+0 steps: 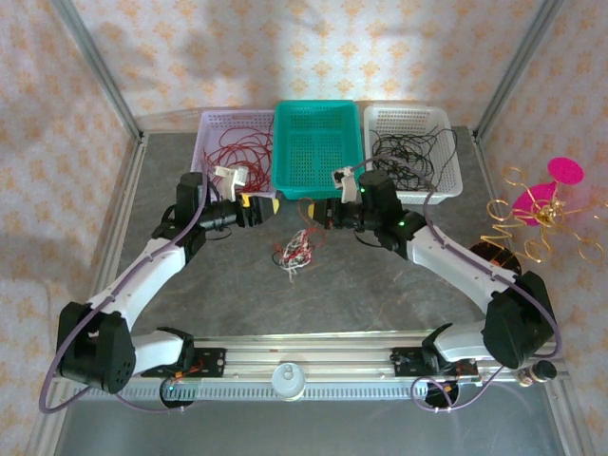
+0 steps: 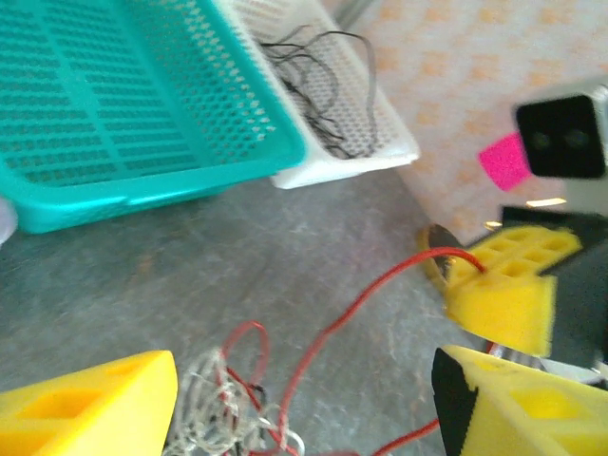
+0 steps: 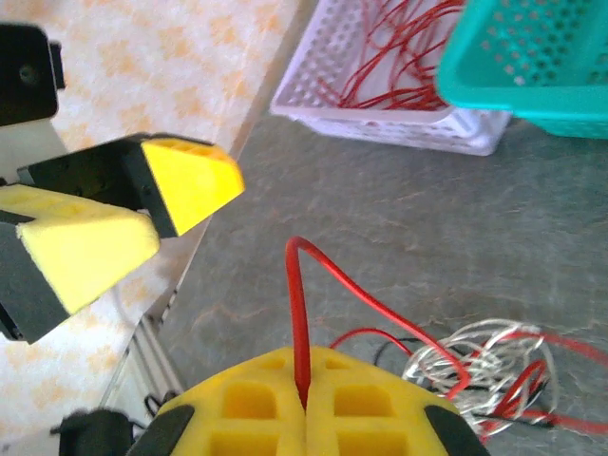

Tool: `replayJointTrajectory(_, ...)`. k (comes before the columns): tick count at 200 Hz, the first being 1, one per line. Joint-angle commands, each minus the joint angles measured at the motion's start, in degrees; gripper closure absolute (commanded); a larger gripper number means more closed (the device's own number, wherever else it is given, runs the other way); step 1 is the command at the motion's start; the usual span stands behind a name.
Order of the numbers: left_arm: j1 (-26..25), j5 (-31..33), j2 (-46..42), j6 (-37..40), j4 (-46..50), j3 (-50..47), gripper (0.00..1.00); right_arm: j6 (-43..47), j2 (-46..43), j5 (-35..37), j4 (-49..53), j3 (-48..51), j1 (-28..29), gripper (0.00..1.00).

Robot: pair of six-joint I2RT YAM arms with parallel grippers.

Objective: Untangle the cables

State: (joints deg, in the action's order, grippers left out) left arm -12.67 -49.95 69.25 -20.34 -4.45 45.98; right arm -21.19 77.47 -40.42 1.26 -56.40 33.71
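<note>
The right pincer (image 3: 304, 385) is clenched on a red strand (image 3: 298, 304) that rises out of the cables (image 1: 294, 253), a small red, white and black clump on the grey table (image 1: 380, 294), just near of both pincers. Facing it from the left, the left pincer (image 1: 267, 206) is released, jaws wide apart. A teal basket (image 1: 318, 185) sits just beyond, at the far side.
</note>
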Motion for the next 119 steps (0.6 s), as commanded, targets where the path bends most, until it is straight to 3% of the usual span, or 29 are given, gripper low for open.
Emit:
replayJointTrajectory(1, -2.83, -6.03, -0.41, 2.29, -6.17, -1.83, 0.33, 7.34, 2.9, -8.66, 1.23, -5.35, 0.06, 0.99)
replayJointTrajectory(47, -6.56, -0.62, 1.2, -1.44, -20.41, -7.21, 0.33, 9.6, 8.47, -15.94, 6.3, -13.02, 0.08, 0.99)
replayJointTrajectory(82, -6.58, 8.43, 1.04, -2.66, -31.69, -13.23, 0.43, 13.25, 9.27, -17.45, 11.45, -16.47, 0.05, 0.99)
replayJointTrajectory(119, -6.59, 7.68, 6.81, -6.87, -39.59, -12.47, 0.45, 13.79, 9.89, -20.45, 15.23, -19.52, 0.04, 0.99)
